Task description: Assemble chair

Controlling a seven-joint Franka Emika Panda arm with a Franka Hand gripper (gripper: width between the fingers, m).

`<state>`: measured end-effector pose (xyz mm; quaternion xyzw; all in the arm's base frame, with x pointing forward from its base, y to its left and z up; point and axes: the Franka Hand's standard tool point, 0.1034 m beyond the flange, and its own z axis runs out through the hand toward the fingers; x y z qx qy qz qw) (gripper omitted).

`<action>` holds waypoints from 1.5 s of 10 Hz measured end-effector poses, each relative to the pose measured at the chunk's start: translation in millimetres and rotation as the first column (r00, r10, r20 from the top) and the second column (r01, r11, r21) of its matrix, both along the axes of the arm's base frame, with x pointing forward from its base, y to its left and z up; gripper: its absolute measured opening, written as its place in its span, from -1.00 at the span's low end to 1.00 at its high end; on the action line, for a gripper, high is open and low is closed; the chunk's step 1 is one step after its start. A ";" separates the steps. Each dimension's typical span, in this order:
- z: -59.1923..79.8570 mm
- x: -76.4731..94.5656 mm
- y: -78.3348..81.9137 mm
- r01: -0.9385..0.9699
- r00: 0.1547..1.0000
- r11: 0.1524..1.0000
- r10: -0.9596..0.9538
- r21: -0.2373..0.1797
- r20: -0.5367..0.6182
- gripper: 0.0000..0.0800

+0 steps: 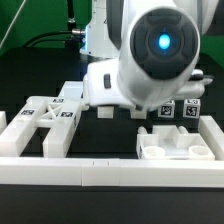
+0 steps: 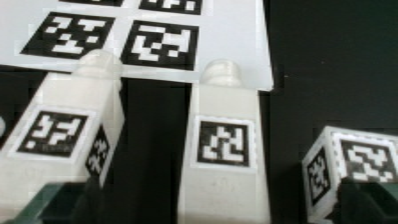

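the robot arm (image 1: 150, 50) hangs low over the black table (image 1: 60, 205) and fills the middle of the exterior view. its gripper (image 1: 121, 113) is wide open, with the two dark fingers (image 1: 105, 112) far apart, and it holds nothing. the chair is in loose white pieces. the frame with the cross (image 1: 48, 117) lies at the exterior view's left. the block with notches (image 1: 175, 148) lies at the exterior view's right, just behind the long white rail (image 1: 100, 170). in the wrist view two pegs (image 2: 71, 120) sit side by side, not touching, with a third piece (image 2: 356, 160) near them. their thin ends point toward the marker board (image 2: 160, 35).
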<state>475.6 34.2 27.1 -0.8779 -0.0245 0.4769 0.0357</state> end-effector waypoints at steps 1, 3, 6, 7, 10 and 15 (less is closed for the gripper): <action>-1.5 -2.1 -2.3 -0.002 1.000 1.000 0.002 -0.005 -0.007 0.62; -4.6 -4.1 -0.9 -0.001 1.000 1.000 0.001 -0.007 -0.012 0.62; -14.8 -8.7 -2.8 -0.005 1.000 1.000 0.005 0.002 -0.006 0.62; -16.5 -9.7 -1.6 -0.007 1.000 1.000 0.007 0.002 -0.008 0.62; -21.2 -9.7 -1.1 -0.008 1.000 1.000 0.008 0.003 0.006 0.62; -20.6 -9.2 -1.4 -0.025 1.000 0.999 0.025 0.029 0.007 -0.29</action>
